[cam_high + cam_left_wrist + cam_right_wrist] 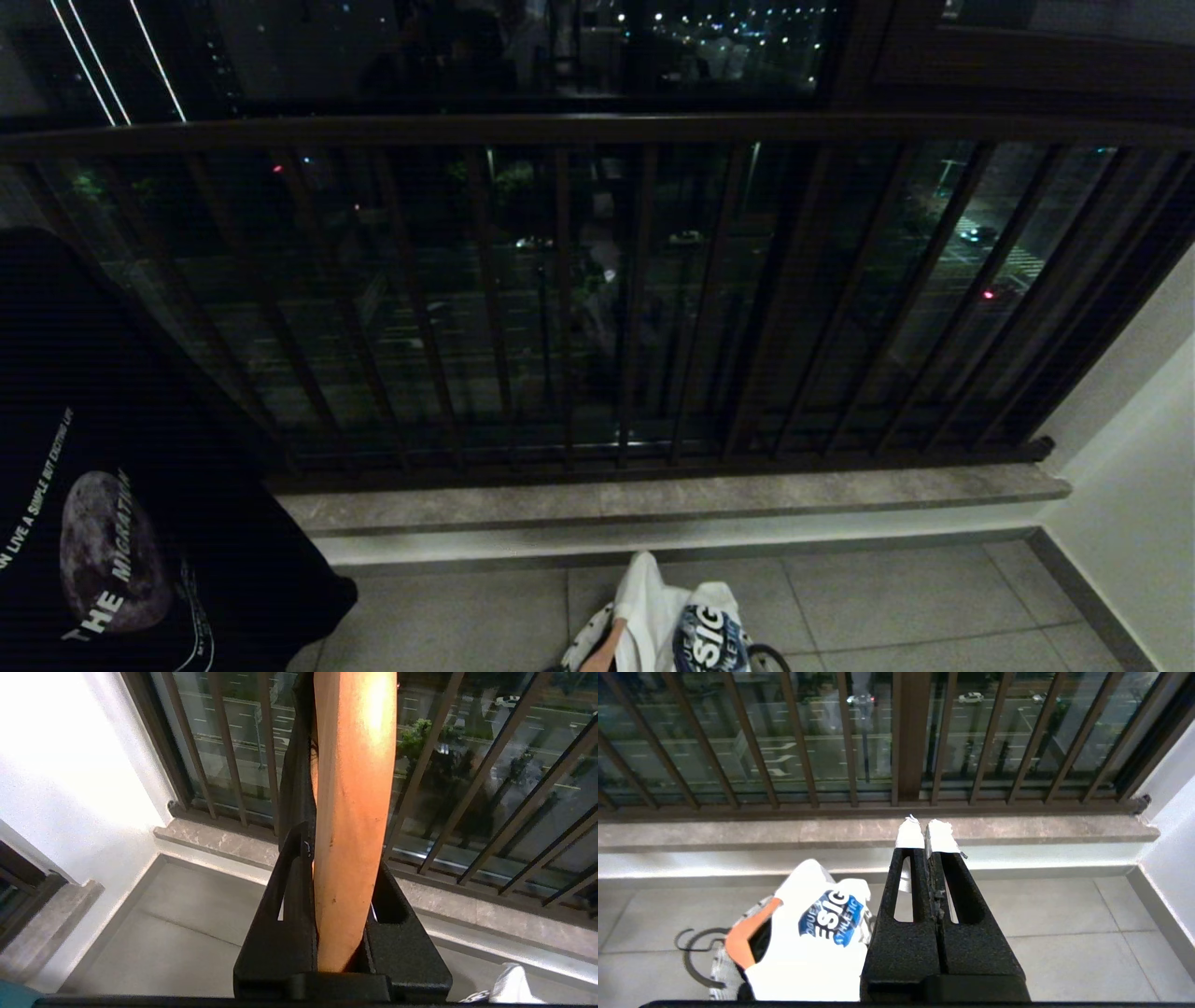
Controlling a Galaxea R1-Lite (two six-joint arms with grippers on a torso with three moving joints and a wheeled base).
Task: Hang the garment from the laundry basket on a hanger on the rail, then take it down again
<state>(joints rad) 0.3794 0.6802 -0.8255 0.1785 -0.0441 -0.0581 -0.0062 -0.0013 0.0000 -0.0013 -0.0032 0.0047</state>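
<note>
1. Left hand (343, 914): clamped on a wooden hanger (352, 812), seen lengthwise in the left wrist view. Dark fabric runs along one side of the wood and is caught between the wood and one finger.
2. Black T-shirt (121, 485): hangs at the left edge of the head view, in front of the balcony railing (597, 299), its lower hem above the tiled floor (896, 607). Judgement: this is the garment on the hanger the left hand holds; the hanger itself is out of the head view.
3. No clothes rail is in view, nor is the hanger's hook, so whether the shirt hangs from a rail or only from the hand cannot be told.
4. Right hand (929, 835): fingers together, holding nothing, white-taped tips pointing at the stone sill (1017, 830).
5. Laundry basket (698, 956): on the floor near the sill, showing as a thin dark hoop. A bunched white garment (812, 952) with an orange-brown wooden hanger sits in it.
6. Progress, as a judgement: the black shirt is on its hanger and in hand, so either mid-way to the rail or coming off it; these views do not settle which. The white garment is not yet hung.
7. Writing, black shirt: "THE MIGRATION" over a moon-like graphic; along the side "...LIVE A SIMPLE BUT EXCITING LIFE", its start cut off.
8. Writing, white garment: blue patch with large "SIG" and part of "ATHLETIC"; the rest is folded away.
</note>
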